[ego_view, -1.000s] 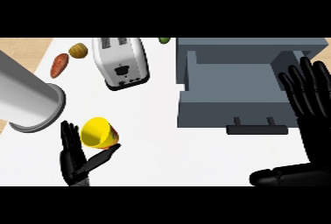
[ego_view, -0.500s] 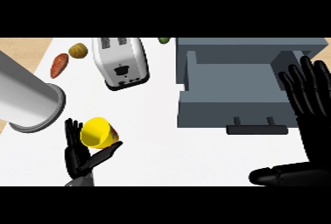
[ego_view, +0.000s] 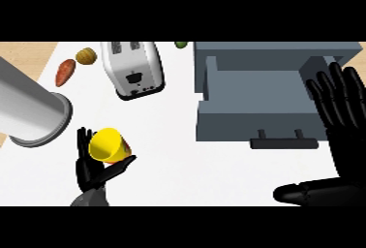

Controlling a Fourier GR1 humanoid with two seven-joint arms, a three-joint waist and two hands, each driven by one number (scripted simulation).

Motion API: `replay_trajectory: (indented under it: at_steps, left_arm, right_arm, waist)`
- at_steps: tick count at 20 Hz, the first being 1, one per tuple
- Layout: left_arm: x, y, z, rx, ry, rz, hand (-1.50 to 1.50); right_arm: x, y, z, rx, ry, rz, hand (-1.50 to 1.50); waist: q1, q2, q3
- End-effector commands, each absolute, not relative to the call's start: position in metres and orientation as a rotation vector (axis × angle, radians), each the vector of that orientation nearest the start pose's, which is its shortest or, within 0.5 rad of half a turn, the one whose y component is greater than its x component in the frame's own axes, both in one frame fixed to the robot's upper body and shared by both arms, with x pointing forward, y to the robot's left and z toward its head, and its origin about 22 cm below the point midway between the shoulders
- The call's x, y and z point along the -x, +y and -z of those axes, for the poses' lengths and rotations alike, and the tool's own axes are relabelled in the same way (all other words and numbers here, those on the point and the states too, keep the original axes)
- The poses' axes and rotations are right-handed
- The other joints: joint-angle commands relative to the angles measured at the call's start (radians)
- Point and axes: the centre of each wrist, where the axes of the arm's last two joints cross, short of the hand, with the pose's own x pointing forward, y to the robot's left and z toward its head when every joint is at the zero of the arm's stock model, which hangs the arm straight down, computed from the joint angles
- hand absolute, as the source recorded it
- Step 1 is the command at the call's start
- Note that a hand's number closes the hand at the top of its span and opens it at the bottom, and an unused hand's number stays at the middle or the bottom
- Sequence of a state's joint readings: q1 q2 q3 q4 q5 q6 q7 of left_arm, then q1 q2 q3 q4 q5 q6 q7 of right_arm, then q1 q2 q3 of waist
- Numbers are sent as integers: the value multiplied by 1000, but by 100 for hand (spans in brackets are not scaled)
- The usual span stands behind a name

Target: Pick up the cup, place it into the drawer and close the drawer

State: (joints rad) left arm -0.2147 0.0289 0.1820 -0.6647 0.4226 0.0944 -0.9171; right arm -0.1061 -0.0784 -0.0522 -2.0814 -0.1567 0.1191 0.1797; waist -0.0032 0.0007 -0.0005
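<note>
two hands show. left hand (ego_view: 100,167) is open beside the yellow cup (ego_view: 106,144), which stands on the white tabletop (ego_view: 178,160). right hand (ego_view: 342,104) rests open, fingers straight up, over the right side of the open grey drawer (ego_view: 250,104). toaster (ego_view: 132,68) stands beyond the left hand.

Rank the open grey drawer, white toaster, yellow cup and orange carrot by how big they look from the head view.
1. Open grey drawer
2. White toaster
3. Yellow cup, standing on the table by the open left hand
4. Orange carrot
</note>
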Motion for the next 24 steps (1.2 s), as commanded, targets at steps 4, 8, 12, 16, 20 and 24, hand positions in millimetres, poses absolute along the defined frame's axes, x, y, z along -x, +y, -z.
replay_trajectory:
  at_steps: [4,8,12,16,20,24]
  left_arm:
    - [-241,232,152,-69,-1790,-572,150]
    - [-226,250,159,-41,-1852,-556,150]
    - [-258,254,137,-118,-1893,-519,150]
    - [-245,299,143,48,-1876,-378,150]
    - [-270,283,133,115,-1906,-322,150]
    - [-261,280,130,111,-1973,-307,150]
  right_arm:
    - [-226,-243,-126,-162,-1976,-136,-150]
    - [-219,-237,-136,-148,-1987,-136,-150]
    - [-235,-240,-147,-162,-1983,-136,-150]
    - [-216,-241,-150,-161,-1994,-130,-150]
    - [-216,-244,-144,-152,-2002,-150,-150]
    - [-217,-239,-153,-162,-2002,-119,-150]
  waist:
    - [2,0,0]
    - [3,-1,0]
    - [3,0,0]
    - [-2,0,0]
    - [-4,0,0]
    - [5,-3,1]
